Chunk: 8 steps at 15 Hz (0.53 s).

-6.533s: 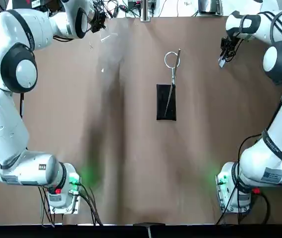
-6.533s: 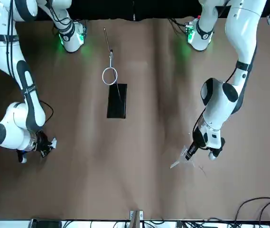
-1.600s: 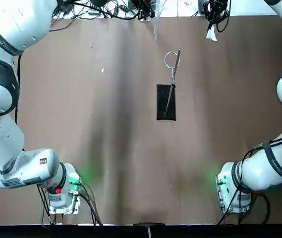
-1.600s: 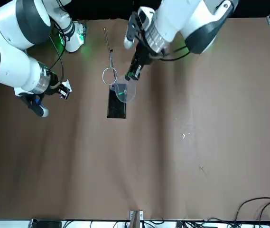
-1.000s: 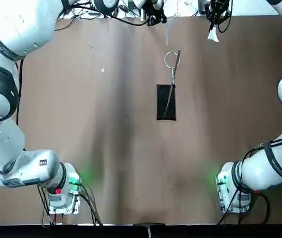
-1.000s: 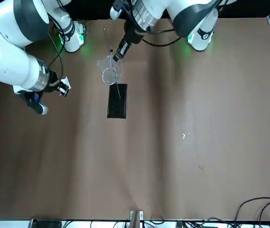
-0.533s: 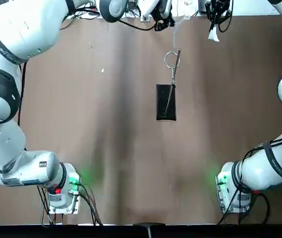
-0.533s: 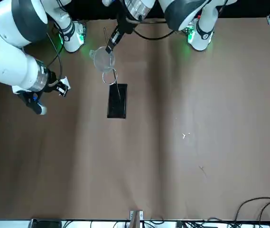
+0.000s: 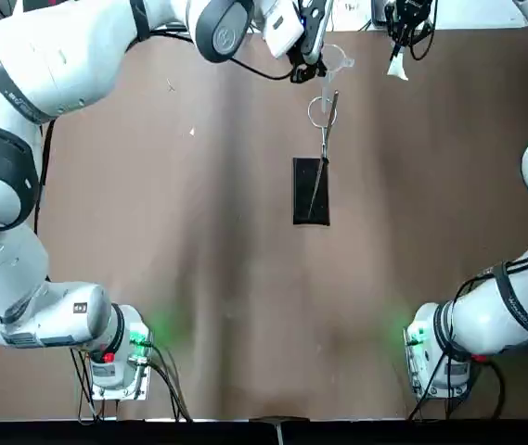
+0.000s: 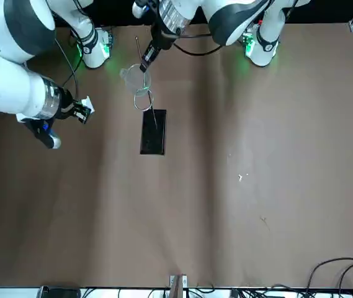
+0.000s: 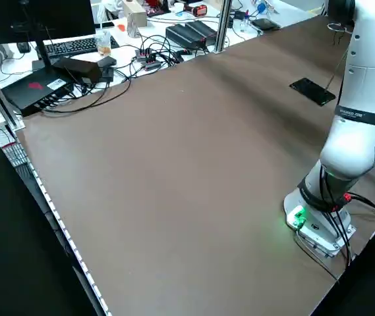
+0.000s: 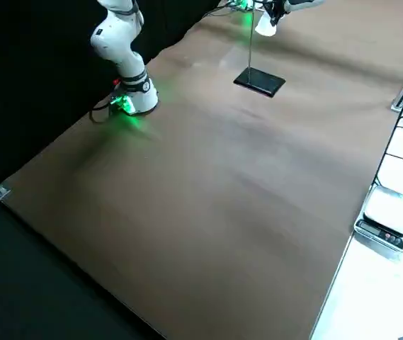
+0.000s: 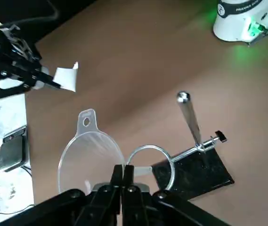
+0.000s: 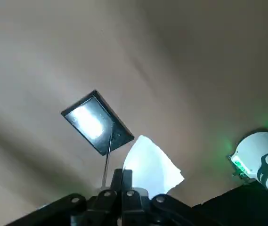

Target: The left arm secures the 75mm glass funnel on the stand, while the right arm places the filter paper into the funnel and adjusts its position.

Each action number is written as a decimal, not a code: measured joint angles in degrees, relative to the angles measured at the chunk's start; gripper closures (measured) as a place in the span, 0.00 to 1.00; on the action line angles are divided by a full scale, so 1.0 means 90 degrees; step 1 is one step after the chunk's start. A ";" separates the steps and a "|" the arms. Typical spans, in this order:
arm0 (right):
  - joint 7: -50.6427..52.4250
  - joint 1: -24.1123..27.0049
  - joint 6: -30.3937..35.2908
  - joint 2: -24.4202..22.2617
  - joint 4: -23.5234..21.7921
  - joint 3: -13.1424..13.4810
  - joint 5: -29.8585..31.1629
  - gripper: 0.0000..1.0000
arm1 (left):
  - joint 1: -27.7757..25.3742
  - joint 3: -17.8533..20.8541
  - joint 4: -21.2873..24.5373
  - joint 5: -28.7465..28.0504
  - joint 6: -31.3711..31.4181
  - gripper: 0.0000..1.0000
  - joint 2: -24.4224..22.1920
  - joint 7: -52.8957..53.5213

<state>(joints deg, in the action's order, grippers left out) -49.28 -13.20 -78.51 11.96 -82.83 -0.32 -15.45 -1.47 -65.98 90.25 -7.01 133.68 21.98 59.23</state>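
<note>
- Even, fairly dim light over the brown counter [image 9: 245,278], with soft dark bands of shadow running down it in the top view.
- Green glow from lights at both arm bases, spilling onto the counter beside them.
- Bright white glare on the black base plate [image 14: 89,121] in the right wrist view.
- Washed-out white area at the right side view's lower right.
- Near-black surroundings at the left in both side views.

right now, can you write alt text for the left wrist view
The left hand grips a clear funnel beside the wire ring of a stand with a black base; farther off, the right hand holds white filter paper.
</note>
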 joint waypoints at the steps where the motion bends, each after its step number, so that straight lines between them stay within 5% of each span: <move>1: 0.0000 0.0006 0.0008 0.0000 0.0000 0.0000 -0.0014 0.99 | 0.0006 0.0000 0.0066 -0.0014 0.0000 0.98 0.0002 0.0000; 8: -0.0001 0.0004 0.0026 0.0000 0.0000 -0.0014 -0.0138 0.99 | 0.0037 0.0000 0.0395 -0.0075 0.0054 0.97 0.0005 -0.0005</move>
<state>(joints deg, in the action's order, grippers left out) -49.29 -13.16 -78.27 11.96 -82.83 -0.45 -16.69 -1.14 -65.98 93.80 -7.68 134.17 22.03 59.18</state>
